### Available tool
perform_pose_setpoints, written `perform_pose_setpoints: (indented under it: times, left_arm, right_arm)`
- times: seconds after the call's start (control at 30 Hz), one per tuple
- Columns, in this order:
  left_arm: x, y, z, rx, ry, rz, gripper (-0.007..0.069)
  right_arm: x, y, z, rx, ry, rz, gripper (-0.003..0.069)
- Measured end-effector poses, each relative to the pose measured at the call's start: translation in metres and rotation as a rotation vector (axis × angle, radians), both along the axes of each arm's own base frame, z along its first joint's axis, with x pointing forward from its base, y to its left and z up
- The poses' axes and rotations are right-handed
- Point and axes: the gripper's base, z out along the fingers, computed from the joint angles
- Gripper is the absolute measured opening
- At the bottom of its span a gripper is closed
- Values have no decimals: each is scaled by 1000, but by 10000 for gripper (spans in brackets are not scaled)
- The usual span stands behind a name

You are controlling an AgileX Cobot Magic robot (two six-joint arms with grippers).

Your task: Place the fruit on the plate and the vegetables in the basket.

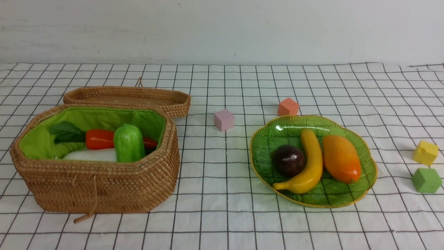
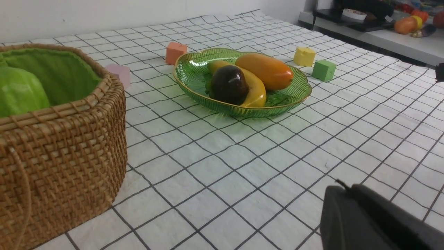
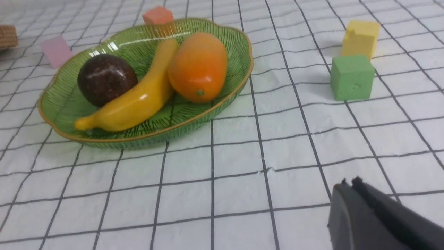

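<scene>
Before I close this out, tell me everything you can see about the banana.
The banana is a smooth, glossy yellow toy, curved, plastic by its look. It lies on its side in the green plate, its stem end toward the near rim and its other end toward the far side. It rests between the mangosteen, which sits in its inner curve and seems to touch it, and the mango, close against its outer side. No gripper is on it, and it looks undamaged.
</scene>
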Motion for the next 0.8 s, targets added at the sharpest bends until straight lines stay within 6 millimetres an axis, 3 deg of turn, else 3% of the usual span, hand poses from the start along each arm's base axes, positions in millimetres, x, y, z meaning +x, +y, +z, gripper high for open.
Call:
perform_pose_setpoints:
  times: [0.8]
  left_arm:
    - [0, 0, 0, 3, 0, 1, 23]
  right_arm:
    - [0, 0, 0, 10, 2, -5, 0]
